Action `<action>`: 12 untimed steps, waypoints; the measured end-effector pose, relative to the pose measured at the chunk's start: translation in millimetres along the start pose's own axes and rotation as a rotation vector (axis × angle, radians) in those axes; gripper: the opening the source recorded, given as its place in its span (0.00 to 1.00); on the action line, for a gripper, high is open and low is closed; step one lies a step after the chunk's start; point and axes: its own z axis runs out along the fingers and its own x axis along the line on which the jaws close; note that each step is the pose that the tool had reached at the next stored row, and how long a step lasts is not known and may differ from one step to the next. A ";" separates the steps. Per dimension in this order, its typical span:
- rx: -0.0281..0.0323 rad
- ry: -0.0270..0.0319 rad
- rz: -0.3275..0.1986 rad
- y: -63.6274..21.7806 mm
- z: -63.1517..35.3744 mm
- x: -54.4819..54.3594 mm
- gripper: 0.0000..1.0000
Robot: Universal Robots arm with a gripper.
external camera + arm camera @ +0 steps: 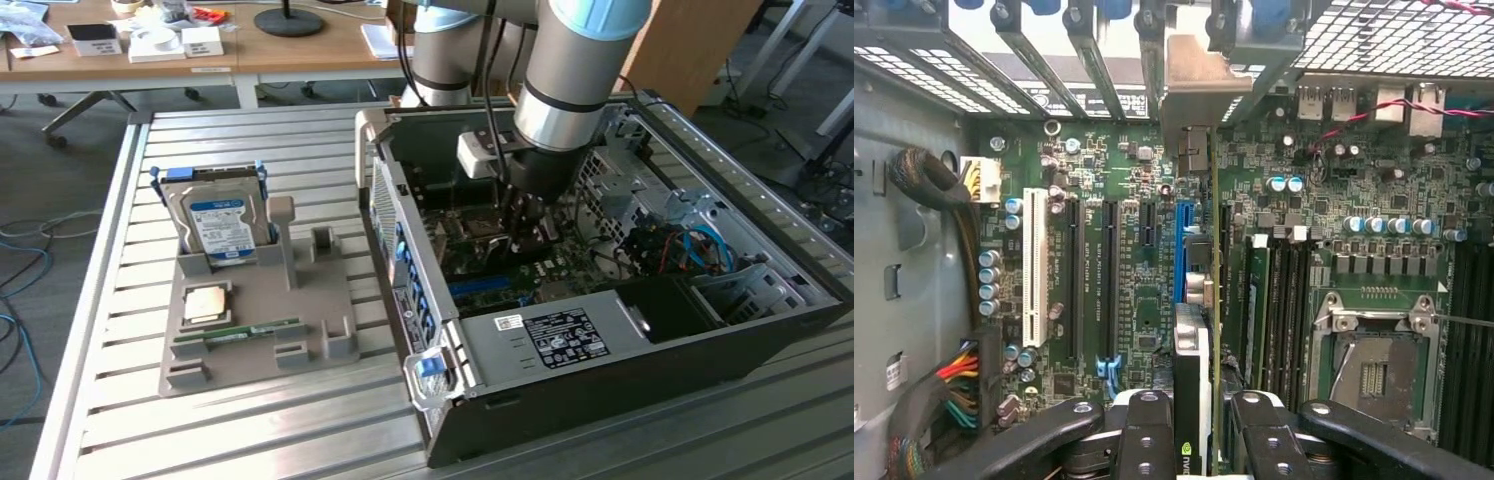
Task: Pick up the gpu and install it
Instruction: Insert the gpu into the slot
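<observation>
My gripper (1199, 440) is shut on the gpu (1192, 350), which I see edge-on in the wrist view as a thin card with a green board and a dark face. Its silvery end bracket (1199, 90) reaches the rear slot openings of the case. The card stands upright over the motherboard (1124, 300), right beside the blue expansion slot (1179, 250); whether it sits in a slot I cannot tell. In the exterior view the gripper (527, 225) hangs deep inside the open computer case (400, 230), above the board.
On the exterior view's left, a grey holder (314, 330) on the slatted table carries a hard drive (220, 225), a memory stick (240, 330) and a square chip (203, 302). The power supply (561, 335), drive cage and cable bundles (954, 380) crowd the case. A CPU socket (1374, 370) lies near the card.
</observation>
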 end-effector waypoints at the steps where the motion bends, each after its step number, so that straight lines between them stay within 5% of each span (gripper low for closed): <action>1: 0.0000 0.0001 0.000 0.1 0.0 0.3 0.27; 12: 0.0000 0.0012 0.000 7.9 1.7 2.2 0.27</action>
